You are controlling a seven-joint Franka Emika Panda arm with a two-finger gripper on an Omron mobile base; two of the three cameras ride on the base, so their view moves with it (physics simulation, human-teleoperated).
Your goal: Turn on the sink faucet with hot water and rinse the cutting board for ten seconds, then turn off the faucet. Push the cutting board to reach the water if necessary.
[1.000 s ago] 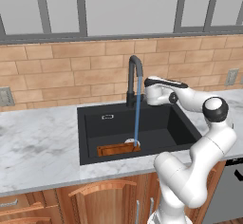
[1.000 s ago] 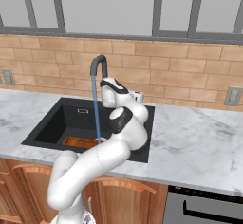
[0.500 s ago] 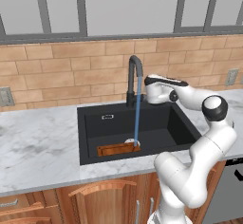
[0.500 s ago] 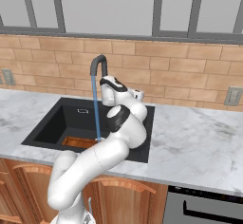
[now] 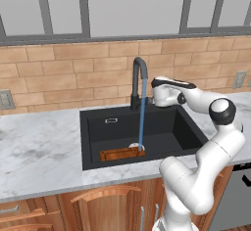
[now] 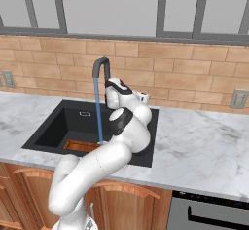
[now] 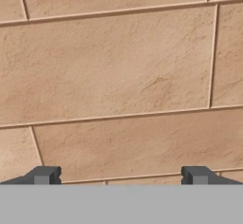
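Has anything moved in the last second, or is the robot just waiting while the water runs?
Only the arm moved slightly. The pale-blue water stream runs from the black gooseneck faucet onto the orange-brown wooden cutting board in the black sink, and the open gripper faces the brick wall.

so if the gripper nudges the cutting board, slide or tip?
Probably slides: the cutting board lies flat on the sink floor, so tipping looks unlikely. Water lands at its right end, so it's likely wet and slippery. It looks rigid, like wood.
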